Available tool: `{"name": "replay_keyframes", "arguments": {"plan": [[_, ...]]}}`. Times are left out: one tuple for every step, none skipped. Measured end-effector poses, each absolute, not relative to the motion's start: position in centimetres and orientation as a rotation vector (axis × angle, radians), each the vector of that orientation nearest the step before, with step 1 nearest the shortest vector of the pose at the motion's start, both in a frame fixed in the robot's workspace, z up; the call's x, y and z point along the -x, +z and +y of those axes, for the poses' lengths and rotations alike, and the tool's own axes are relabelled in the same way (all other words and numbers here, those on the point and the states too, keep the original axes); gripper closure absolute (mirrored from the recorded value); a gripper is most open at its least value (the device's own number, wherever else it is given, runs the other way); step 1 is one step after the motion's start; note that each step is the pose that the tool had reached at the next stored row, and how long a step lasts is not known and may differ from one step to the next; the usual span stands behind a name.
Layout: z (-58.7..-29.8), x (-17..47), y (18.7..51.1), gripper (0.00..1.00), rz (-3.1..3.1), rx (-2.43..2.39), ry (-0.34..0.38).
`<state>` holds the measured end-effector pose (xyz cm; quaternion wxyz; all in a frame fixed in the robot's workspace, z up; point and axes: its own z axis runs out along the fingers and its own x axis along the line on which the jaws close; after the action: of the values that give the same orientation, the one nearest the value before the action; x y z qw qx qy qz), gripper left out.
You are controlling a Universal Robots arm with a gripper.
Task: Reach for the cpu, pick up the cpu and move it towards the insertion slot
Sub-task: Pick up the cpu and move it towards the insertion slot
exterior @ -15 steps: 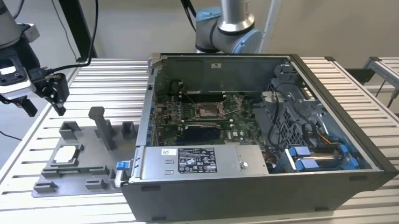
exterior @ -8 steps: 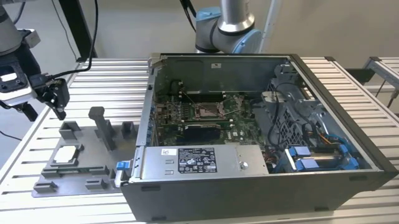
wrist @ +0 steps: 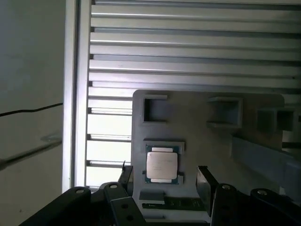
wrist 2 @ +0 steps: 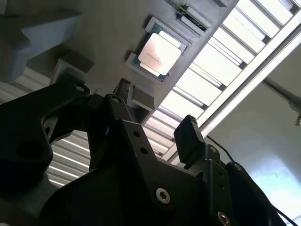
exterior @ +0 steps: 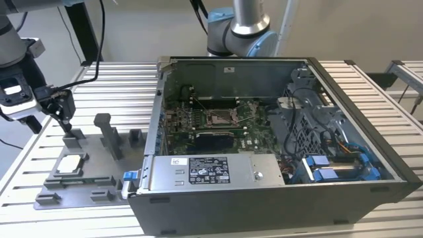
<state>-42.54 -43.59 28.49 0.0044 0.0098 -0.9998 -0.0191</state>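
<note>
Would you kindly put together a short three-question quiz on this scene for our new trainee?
1. True or false: the end effector is gripping the cpu.
2. Where does the cpu lie? A) on the bare table slats; B) in the grey fixture plate; C) inside the computer case.
3. Fill in: in the exterior view, the insertion slot lies to the cpu's ____.

Key: 1 false, its fingers stand open above the chip; 2 B; 3 right.
</note>
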Motion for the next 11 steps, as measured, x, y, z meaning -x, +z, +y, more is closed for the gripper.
{"name": "replay_keyframes", "arguments": {"plan": [[-43.6,42.5,28.3,0.00,-3.132,-0.030,-0.060],[-43.6,42.5,28.1,0.00,-3.132,-0.030,-0.060],[-43.6,42.5,27.9,0.00,-3.132,-0.031,-0.060],[-43.6,42.5,27.7,0.00,-3.131,-0.031,-0.060],[-43.7,42.5,27.6,0.00,-3.131,-0.031,-0.060],[-43.7,42.5,27.4,0.00,-3.131,-0.031,-0.060],[-43.7,42.5,27.2,0.00,-3.131,-0.030,-0.060],[-43.7,42.5,27.0,0.00,-3.131,-0.030,-0.060],[-43.7,42.5,26.8,0.00,-3.131,-0.031,-0.060],[-43.7,42.5,26.7,0.00,-3.131,-0.031,-0.060],[-43.7,42.5,26.5,0.00,-3.130,-0.031,-0.060]]}}
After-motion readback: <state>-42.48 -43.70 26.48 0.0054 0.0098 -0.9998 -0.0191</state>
